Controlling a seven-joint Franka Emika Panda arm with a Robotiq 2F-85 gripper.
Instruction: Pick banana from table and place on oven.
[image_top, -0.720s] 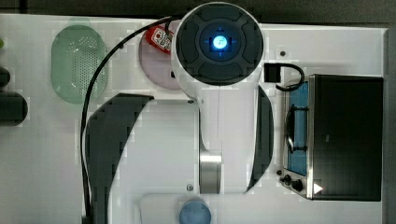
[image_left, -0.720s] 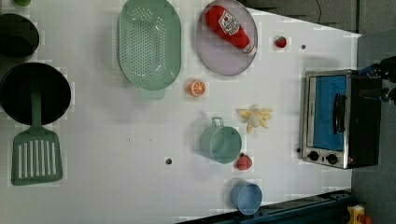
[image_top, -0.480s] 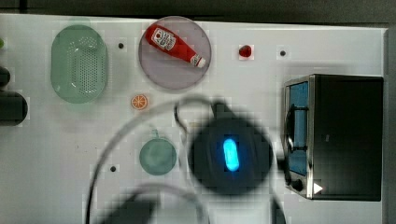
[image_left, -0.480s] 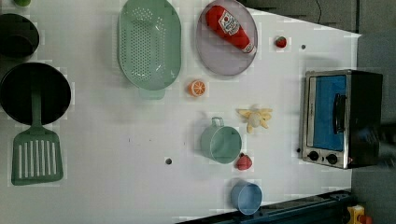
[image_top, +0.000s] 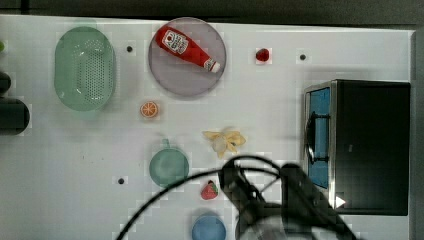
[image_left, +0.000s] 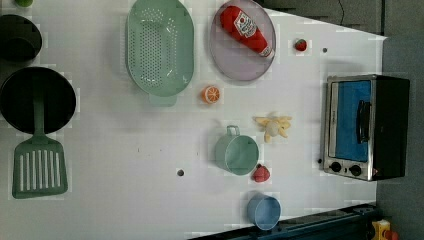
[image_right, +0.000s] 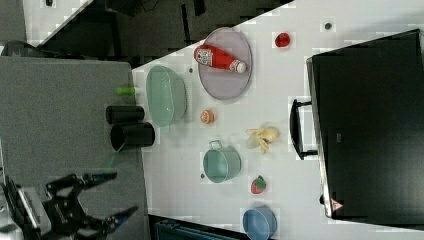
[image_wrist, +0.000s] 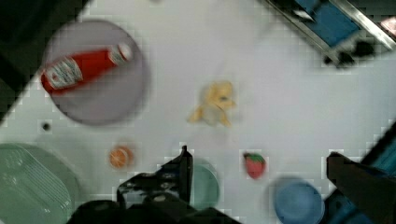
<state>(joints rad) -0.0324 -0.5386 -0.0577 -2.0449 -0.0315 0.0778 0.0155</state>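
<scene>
Gripper (image_wrist: 257, 158) open, clear of banana (image_wrist: 213, 103).
Banana flat on desk (image_left: 125, 165) beyond the spread fingers (nothing between them), apart from both; oven (image_top: 370, 145) off to one side of gripper, top bare.

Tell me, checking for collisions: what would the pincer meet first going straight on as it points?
Probably the strawberry on the table, lying between the open pincer's fingertips in the wrist view; depth is unclear.

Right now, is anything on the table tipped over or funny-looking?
Yes: the ketchup bottle lies on its side across the grey plate instead of standing. The banana lies half-peeled, its peel strips splayed on the white table. Nothing looks spilled.
</scene>
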